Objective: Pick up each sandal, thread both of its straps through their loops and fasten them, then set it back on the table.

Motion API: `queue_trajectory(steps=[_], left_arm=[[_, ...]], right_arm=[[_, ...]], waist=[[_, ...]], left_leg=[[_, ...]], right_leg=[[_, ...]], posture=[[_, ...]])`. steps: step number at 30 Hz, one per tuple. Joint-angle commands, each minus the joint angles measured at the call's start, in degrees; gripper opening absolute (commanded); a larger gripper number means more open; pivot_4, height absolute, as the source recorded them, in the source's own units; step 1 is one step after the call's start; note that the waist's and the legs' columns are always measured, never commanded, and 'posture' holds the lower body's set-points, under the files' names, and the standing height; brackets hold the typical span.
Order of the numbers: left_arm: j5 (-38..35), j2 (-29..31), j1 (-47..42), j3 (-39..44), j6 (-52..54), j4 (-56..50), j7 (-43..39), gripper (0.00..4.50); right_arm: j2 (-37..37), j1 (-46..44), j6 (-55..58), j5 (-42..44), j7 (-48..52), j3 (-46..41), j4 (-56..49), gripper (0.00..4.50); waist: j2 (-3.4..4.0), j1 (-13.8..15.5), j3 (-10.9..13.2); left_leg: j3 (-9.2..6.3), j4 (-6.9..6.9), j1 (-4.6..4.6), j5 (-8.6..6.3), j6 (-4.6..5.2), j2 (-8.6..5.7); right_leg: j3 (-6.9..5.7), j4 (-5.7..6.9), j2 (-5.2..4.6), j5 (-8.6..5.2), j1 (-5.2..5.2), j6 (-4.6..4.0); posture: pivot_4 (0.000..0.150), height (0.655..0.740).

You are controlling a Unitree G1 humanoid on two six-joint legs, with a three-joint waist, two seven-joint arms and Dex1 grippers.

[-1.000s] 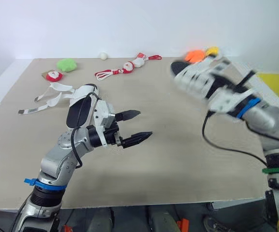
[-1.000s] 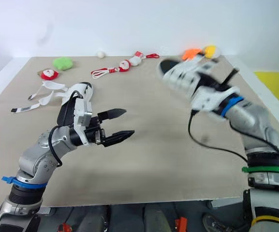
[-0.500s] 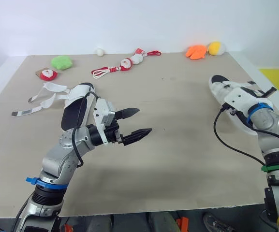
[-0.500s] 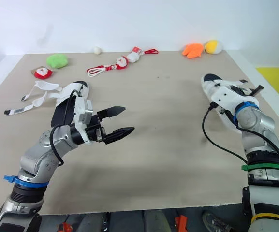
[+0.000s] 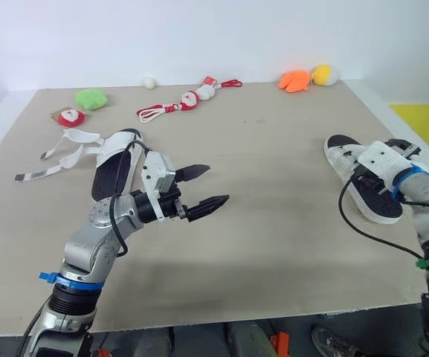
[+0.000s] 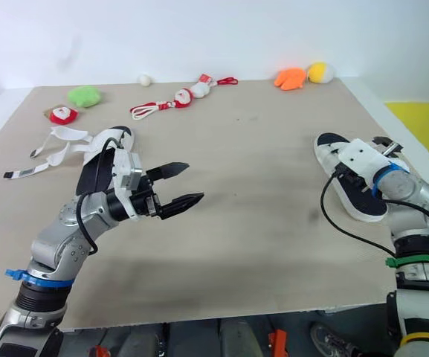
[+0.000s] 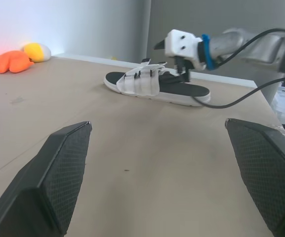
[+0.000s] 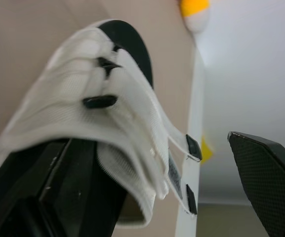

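One white-strapped sandal with a black footbed (image 5: pixel 376 199) lies flat on the table near its right edge, and shows in the left wrist view (image 7: pixel 147 84) too. My right gripper (image 8: pixel 142 163) stands open at that sandal's heel end, with the straps (image 8: pixel 107 113) between its spread fingers. The other sandal (image 5: pixel 114 160) lies at the left beside my left forearm, its loose white straps (image 5: pixel 69 145) trailing leftward on the table. My left gripper (image 5: pixel 218 184) hovers open and empty over the middle of the table.
Along the back edge sit a green plush (image 5: pixel 91 98), a red-and-white toy (image 5: pixel 71 117), corded red-and-white toys (image 5: pixel 188 100), a white ball (image 5: pixel 149 82), an orange plush (image 5: pixel 296 80) and a yellow one (image 5: pixel 322 74). The table's right edge (image 5: pixel 407 134) runs beside the sandal.
My right arm brought the sandal down from mid-air at the back right onto the table near the right edge, and its gripper opened. The left arm stayed put.
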Motion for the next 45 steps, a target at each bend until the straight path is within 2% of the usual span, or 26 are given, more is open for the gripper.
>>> queue_trajectory(steps=[1,5,8,11,13,16,18,22,27,29,35,45], left_arm=[[0.38,0.34,-0.75,1.67,-1.51,-0.3,0.68,4.5],[2.23,1.39,-1.3,2.84,-3.04,2.09,1.61,4.5],[4.67,2.87,-2.15,4.26,-4.94,4.91,2.54,4.5],[7.27,4.24,-3.73,5.59,-7.21,7.5,4.13,4.5],[9.8,5.05,-4.7,6.6,-8.71,9.22,6.45,4.5],[15.17,6.51,-5.93,8.13,-11.08,12.07,12.14,4.5],[20.08,8.04,-6.19,8.19,-13.12,13.99,15.86,4.5],[30.42,10.72,-6.21,7.65,-16.71,17.84,24.98,4.5],[40.81,15.0,-5.4,4.33,-21.1,20.26,28.81,4.5],[42.29,15.28,-5.28,4.48,-21.37,21.16,30.23,4.5],[48.71,16.8,-5.44,2.06,-23.45,26.46,32.8,4.5],[53.64,16.38,-9.16,-0.56,-26.27,34.6,36.01,4.5]], right_arm=[[-3.77,0.37,-2.67,4.33,4.92,-2.69,-3.48,4.45],[-5.59,-1.45,-6.69,11.09,10.68,-5.26,-3.03,4.45],[-5.33,-1.9,-4.77,20.42,21.76,-7.26,-6.11,4.45],[-4.5,-3.4,7.19,30.32,30.91,-9.28,-10.74,4.45],[-3.83,-4.3,19.33,38.49,34.94,-10.51,-16.37,4.45],[-0.4,-5.94,38.75,52.04,34.16,-12.53,-27.28,4.45],[3.71,-6.85,44.59,56.77,30.3,-12.87,-33.12,4.45],[11.82,-7.36,46.25,57.81,24.57,-8.3,-43.02,4.45],[19.42,-10.67,51.18,61.69,20.76,-5.18,-47.2,4.45],[20.99,-11.31,53.25,63.62,20.4,-5.17,-47.67,4.45],[23.08,-12.43,53.46,64.08,19.37,-4.13,-47.64,4.45],[22.94,-12.88,54.68,65.76,19.74,-4.01,-48.51,4.45]], waist=[[0.0,-0.05,0.0],[0.0,-0.06,0.0],[0.0,-0.16,0.0],[0.01,-0.21,0.01],[0.0,-0.23,0.01],[0.0,-0.27,0.0],[0.0,-0.34,0.0],[0.01,-0.29,0.0],[0.01,0.32,0.0],[0.01,0.52,0.0],[0.0,0.64,0.0],[0.0,0.47,0.0]], left_leg=[[0.01,0.01,0.0,0.0,0.0,0.0],[0.02,0.03,0.02,0.0,0.0,0.01],[0.02,0.04,0.08,0.0,0.0,0.05],[0.01,0.07,0.13,0.0,0.0,0.07],[0.01,0.14,0.12,0.0,0.0,0.07],[-0.02,0.16,0.13,0.0,0.0,0.08],[-0.06,0.15,0.14,0.0,0.0,0.12],[-0.12,0.13,0.1,0.0,0.0,0.2],[-0.11,0.15,-0.44,0.0,-0.01,0.15],[-0.12,0.15,-0.68,0.01,-0.02,0.15],[-0.24,0.14,-0.83,0.01,-0.02,0.14],[-0.27,0.21,-0.79,0.03,-0.01,0.32]], right_leg=[[0.01,0.0,0.0,0.0,0.0,0.0],[0.02,0.0,0.0,0.0,0.01,0.0],[0.01,0.0,0.05,0.0,0.06,0.0],[0.01,0.0,0.08,0.0,0.15,0.0],[0.02,0.0,0.07,0.0,0.17,0.0],[0.01,0.0,0.08,0.01,0.2,0.01],[-0.02,0.01,0.14,0.06,0.19,0.09],[-0.07,0.02,0.22,0.12,0.15,0.2],[-0.07,0.03,0.15,0.18,-0.32,0.17],[-0.09,0.04,0.14,0.34,-0.54,-0.09],[-0.24,0.03,0.1,0.34,-0.62,-0.1],[-0.56,0.11,0.15,0.34,-0.67,-0.09]], posture=[[0.15,0.74],[0.15,0.74],[0.15,0.74],[0.15,0.74],[0.15,0.74],[0.15,0.74],[0.15,0.74],[0.15,0.74],[0.15,0.74],[0.15,0.74],[0.15,0.74],[0.15,0.74]])
